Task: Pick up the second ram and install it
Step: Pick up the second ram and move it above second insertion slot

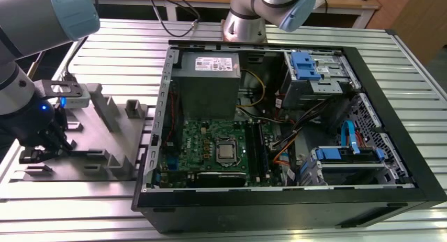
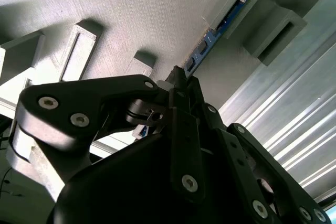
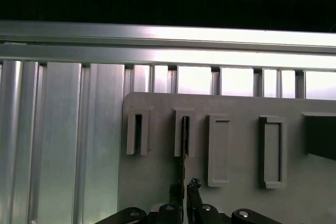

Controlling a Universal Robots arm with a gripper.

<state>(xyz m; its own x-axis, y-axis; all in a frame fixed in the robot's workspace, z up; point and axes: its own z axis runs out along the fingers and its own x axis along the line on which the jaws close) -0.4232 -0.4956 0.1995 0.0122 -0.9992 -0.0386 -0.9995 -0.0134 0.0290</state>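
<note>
Between the fingers (image 3: 195,185): second ram (image 2: 209,40) is pinched at its near edge, stood on edge in slots of grey holder (image 3: 157,177) on slatted surface (image 3: 63,129) | judged light, stiff, thin, brittle | hold best kept on board edges, chips and contacts avoided

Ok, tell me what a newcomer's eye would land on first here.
The open black case sits in the middle of the exterior view, its green motherboard bared. On that view's left, the gripper hangs low over a grey holder. In the second wrist view the gripper is right at the blue ram, which stands on edge in a holder slot.
</note>
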